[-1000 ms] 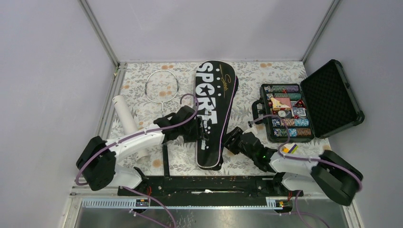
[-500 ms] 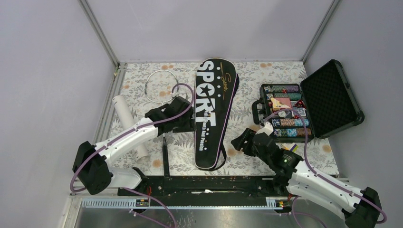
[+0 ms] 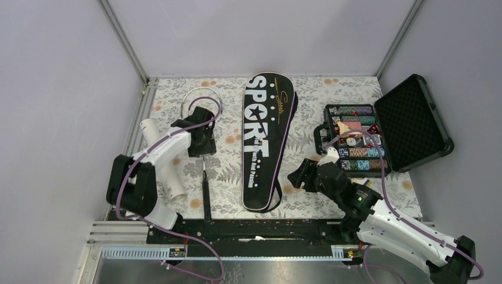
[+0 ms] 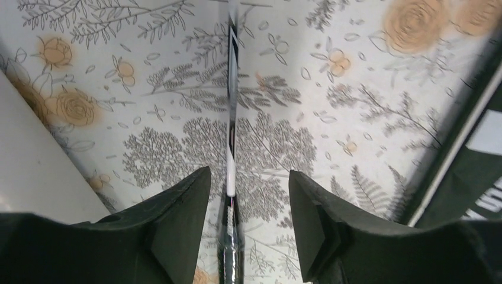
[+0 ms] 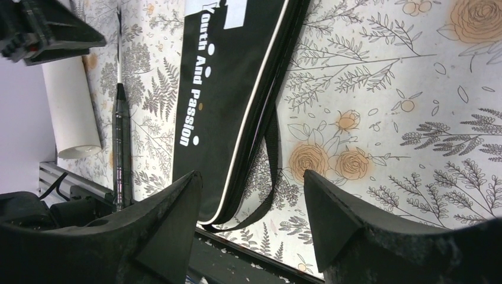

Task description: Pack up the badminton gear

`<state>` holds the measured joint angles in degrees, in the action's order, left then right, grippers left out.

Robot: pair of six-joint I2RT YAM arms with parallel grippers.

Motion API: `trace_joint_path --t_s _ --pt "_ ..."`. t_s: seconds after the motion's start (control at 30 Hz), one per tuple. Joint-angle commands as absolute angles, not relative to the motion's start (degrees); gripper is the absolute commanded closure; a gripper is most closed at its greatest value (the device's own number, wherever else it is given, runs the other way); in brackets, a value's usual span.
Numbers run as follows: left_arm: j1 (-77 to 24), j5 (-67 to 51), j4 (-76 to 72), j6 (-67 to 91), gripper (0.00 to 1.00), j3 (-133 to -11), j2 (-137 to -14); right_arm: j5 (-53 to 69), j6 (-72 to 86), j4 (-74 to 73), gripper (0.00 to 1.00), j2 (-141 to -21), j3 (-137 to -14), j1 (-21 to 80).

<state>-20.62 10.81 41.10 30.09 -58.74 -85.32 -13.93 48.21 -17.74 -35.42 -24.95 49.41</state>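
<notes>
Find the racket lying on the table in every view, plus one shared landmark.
Top external: racket left of centre, handle toward the bottom.
Left wrist: its shaft runs down the centre, inside the open left gripper.
Right wrist: its handle at upper left.
Shared landmark: the black SPORT bag, right of the racket everywhere.

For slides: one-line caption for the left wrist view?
Open left gripper centred over thin silver-white racket shaft on floral tablecloth, white cardboard tube alongside.
</notes>
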Motion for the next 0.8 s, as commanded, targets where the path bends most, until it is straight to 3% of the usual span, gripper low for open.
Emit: trace_joint_path --t_s 0.0,0.23,0.57,0.77 --pt "-18.04 8.09 39.53 26.64 0.44 -63.48 -90.24 -13.32 46.21 -17.57 0.30 -35.13 -28.25 49.57" --pt "-15.00 5.23 39.94 26.54 0.46 -65.02 -97.96 -13.24 46.25 -17.42 0.30 -32.62 -28.10 49.57" --pt "-14.31 -1.70 36.21 26.77 0.98 -60.99 -95.65 -14.83 43.91 -19.85 0.30 -28.53 -27.65 49.57" --pt "-14.30 -5.66 34.72 27.22 1.00 -57.43 -88.68 -11.38 46.04 -17.62 0.31 -28.50 -27.25 49.57"
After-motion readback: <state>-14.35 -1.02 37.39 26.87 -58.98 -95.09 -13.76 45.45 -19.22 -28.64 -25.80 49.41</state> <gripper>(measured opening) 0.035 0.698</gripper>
